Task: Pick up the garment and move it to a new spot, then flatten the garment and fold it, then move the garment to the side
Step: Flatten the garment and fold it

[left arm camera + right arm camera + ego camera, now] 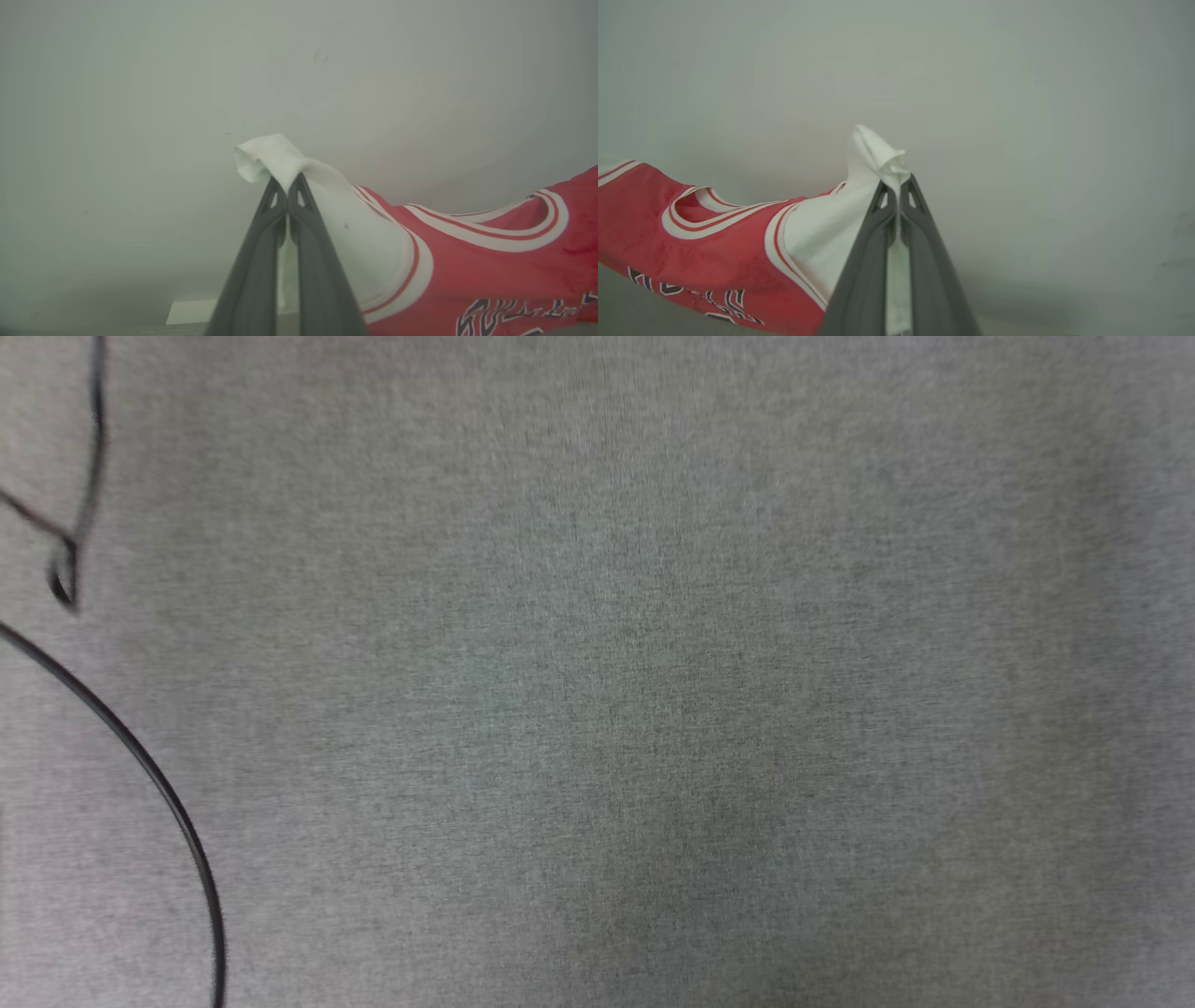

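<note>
Left pincer (286, 184) first: we see its dark fingers (252, 261) pressed together on a bunched white sleeve (266, 156) of the garment (467, 275), whose red body runs off toward the other arm. Our right pincer (897, 186) is likewise clamped on the other white sleeve (873, 149). We judge this the carrying step, the jersey hanging stretched between both arms. Next we must lower it onto the new spot, with both grips firm and tension even, so it lands flat.
</note>
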